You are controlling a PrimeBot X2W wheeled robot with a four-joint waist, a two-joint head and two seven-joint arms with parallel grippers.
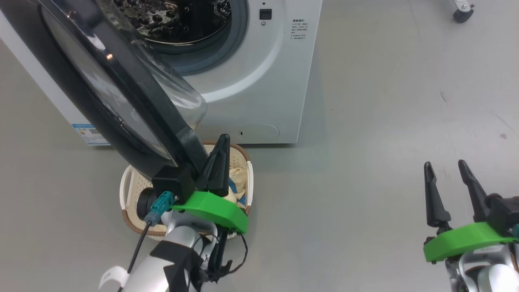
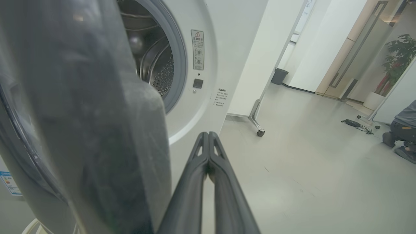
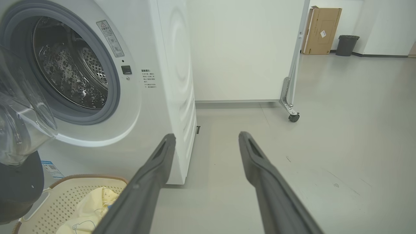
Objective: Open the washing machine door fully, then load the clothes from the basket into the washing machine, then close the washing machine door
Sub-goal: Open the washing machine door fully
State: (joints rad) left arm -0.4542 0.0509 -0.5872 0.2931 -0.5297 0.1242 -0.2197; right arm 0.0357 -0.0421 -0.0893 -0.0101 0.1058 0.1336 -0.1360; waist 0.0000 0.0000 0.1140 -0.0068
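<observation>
- Pressed tightly together, the two fingers of the left gripper (image 2: pixel 208 136) are rising from the bottom middle of the left wrist view, clamping nothing.
- They are sitting just beside the edge of the washing machine door (image 2: pixel 81 130), which is standing open; contact is unclear.
- The right gripper (image 1: pixel 445 163) is hovering at the head view's lower right, fingers apart and empty.
- A warning label (image 2: pixel 197 49) with a red triangle is showing on the washing machine (image 1: pixel 259 81); its writing, and that of the blue sticker (image 1: pixel 90 134) at centre left, is too small to read.
- The door and left arm are hiding most of the basket (image 1: pixel 129 190) at lower centre-left.
- The clothes (image 3: pixel 91 208) are lying in the basket.
- A caster (image 2: pixel 260 132), a bin (image 2: pixel 279 76) and a plant (image 2: pixel 401 55) are standing behind, while a crouching person (image 2: pixel 404 130) is being cut off at the right edge.
</observation>
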